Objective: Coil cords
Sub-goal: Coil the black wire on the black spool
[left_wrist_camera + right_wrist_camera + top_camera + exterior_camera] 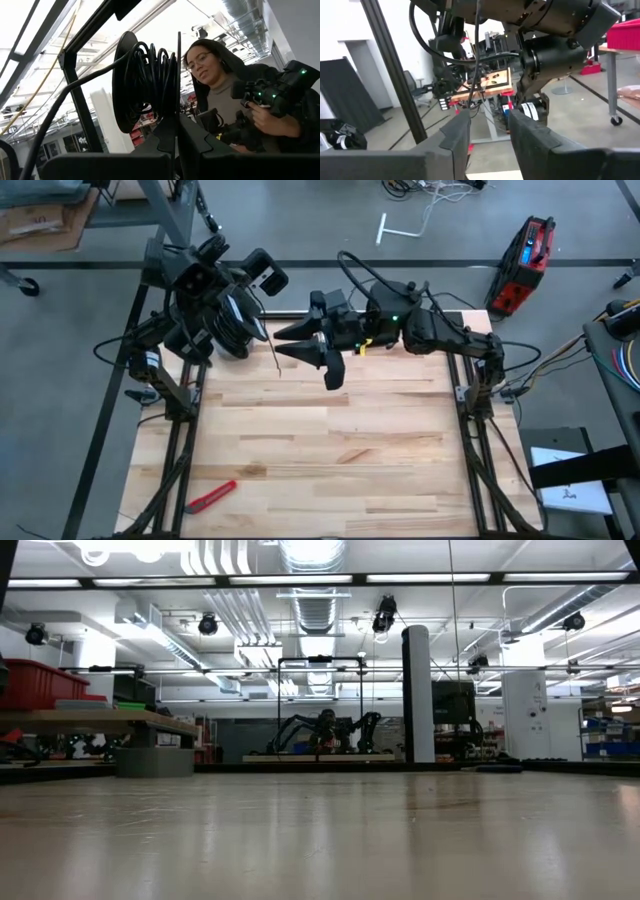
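Note:
The black round reel, wound with thin black cord, is held up over the table's far left corner with my left gripper shut on it. A loose length of cord hangs from the reel toward the table. My right gripper is open just to the right of the reel, its fingers pointing left at it. In the right wrist view the cord runs down ahead of the gap between those fingers, apart from them. The low view shows neither gripper. My left gripper pinches the reel's thin side flange by its edge between its two fingers. The reel stands on edge beyond the fingertips, lifted clear of the table. The loose cord end hangs slack below it.
A red utility knife lies near the table's front left corner. The wooden table top lies between it and the arms. Beyond the table a person holds a dark device with green lights.

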{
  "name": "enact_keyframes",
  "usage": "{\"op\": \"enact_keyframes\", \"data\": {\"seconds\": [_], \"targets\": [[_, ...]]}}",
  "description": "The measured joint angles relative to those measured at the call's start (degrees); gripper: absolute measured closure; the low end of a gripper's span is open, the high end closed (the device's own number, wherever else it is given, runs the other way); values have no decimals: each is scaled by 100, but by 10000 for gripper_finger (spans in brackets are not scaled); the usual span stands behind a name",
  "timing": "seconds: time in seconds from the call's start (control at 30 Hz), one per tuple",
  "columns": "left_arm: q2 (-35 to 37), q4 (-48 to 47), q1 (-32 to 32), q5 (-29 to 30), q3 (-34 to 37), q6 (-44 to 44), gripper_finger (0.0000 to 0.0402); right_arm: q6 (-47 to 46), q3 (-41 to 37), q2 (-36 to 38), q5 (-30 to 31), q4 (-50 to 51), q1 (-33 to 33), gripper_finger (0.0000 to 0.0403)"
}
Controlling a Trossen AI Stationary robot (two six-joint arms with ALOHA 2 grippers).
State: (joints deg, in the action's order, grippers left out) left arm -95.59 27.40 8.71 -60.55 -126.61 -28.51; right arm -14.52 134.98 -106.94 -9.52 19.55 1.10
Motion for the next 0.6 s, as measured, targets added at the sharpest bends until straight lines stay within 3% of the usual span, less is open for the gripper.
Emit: {"op": "enact_keyframes", "data": {"seconds": [0.4, 0.6], "targets": [[-2, -192, 2, 2, 0, 38, 401, -245, 0, 0, -103, -45, 0, 134], [-2, -360, 9, 138, 0, 245, 401, -247, 2, -183, -100, -190, -4, 112]]}}
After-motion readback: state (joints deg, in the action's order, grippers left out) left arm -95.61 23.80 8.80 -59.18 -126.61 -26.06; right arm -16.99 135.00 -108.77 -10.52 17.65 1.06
